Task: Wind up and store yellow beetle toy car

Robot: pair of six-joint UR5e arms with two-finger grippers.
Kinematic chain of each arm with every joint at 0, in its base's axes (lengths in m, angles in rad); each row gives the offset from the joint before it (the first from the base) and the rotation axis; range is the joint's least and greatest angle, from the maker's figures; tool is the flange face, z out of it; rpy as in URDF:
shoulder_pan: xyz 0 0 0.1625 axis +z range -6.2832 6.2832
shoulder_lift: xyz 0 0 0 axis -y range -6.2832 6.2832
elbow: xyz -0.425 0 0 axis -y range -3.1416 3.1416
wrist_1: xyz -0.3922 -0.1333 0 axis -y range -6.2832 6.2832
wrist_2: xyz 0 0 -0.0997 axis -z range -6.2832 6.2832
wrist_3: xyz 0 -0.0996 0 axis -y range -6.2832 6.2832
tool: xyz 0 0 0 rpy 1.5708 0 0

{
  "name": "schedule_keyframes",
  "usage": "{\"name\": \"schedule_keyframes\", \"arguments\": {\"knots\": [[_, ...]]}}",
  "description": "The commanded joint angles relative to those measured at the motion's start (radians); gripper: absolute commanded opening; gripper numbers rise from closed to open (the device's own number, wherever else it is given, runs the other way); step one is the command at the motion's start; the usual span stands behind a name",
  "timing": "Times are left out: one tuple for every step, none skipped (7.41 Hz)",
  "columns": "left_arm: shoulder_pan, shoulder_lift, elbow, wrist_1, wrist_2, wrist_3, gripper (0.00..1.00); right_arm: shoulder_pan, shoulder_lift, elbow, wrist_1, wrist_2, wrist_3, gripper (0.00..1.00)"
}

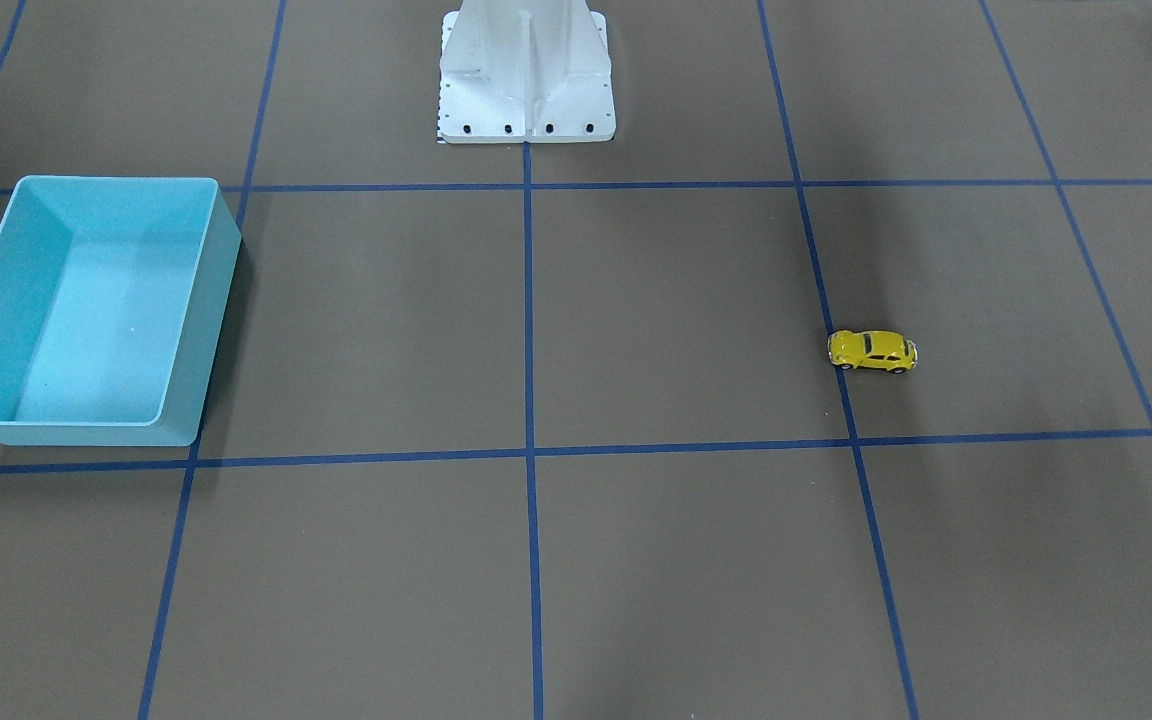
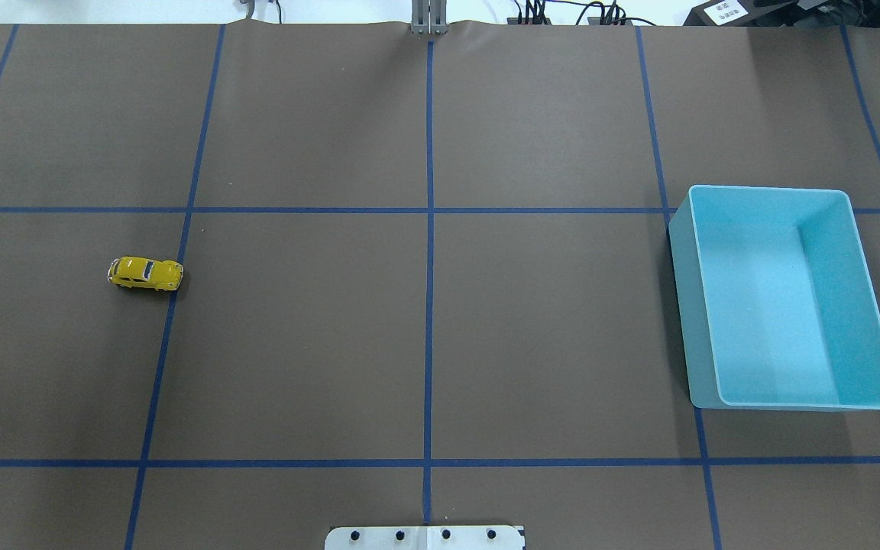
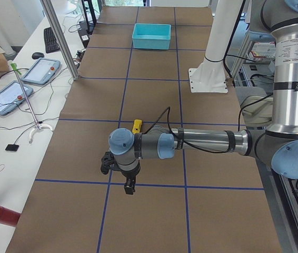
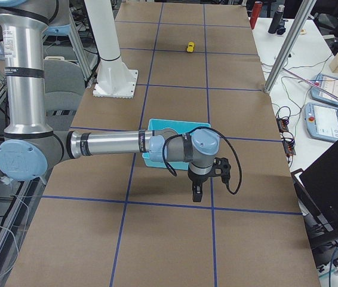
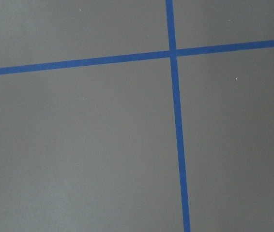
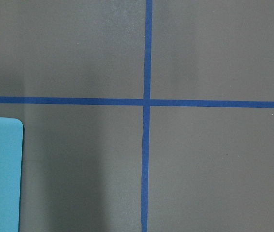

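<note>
Left fingers [image 3: 130,185]: hanging over the desk [image 3: 154,221], short of the car; open or closed, I cannot tell.
Car [image 3: 137,126]: on its wheels, one end over a blue tape line [image 2: 173,305].
Right fingers [image 4: 197,192]: beside the bin; grip unreadable too.
Bin [image 3: 151,36]: well apart from the car.
Risk: it looks tiny and glossy, so an off-centre pinch could send it rolling.

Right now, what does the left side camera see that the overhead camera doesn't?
Only the side view shows the robot's left arm reaching over the table, and tablets on a desk. Only the overhead view shows the whole yellow beetle toy car; from the side, the arm hides part of it. Both show the car, the light blue bin and the blue tape lines.
</note>
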Motion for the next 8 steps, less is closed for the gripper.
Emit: {"name": "schedule_keyframes", "arguments": {"knots": [[-0.002, 0.0, -0.006, 0.0, 0.0, 0.001, 1.0, -0.001, 0.0, 0.0, 0.0, 0.0, 0.0, 0.99], [-0.002, 0.0, -0.012, -0.006, 0.0, 0.001, 1.0, 0.001, 0.0, 0.0, 0.0, 0.0, 0.0, 0.99], [0.0, -0.002, -0.012, -0.007, 0.0, 0.001, 1.0, -0.001, 0.0, 0.0, 0.0, 0.0, 0.0, 0.99], [0.0, -0.002, -0.012, -0.007, 0.0, 0.001, 1.0, -0.001, 0.0, 0.0, 0.0, 0.0, 0.0, 0.99], [0.0, -0.002, -0.01, -0.009, 0.0, 0.001, 1.0, 0.001, 0.0, 0.0, 0.0, 0.0, 0.0, 0.99], [0.0, -0.008, -0.016, -0.009, 0.0, 0.002, 1.0, 0.001, 0.0, 0.0, 0.0, 0.0, 0.0, 0.99], [0.0, -0.014, -0.013, -0.019, 0.0, 0.001, 1.0, -0.001, 0.0, 0.0, 0.0, 0.0, 0.0, 0.99], [0.0, -0.014, -0.009, -0.047, 0.002, -0.004, 1.0, -0.001, 0.0, 0.0, 0.0, 0.0, 0.0, 0.99]]}}
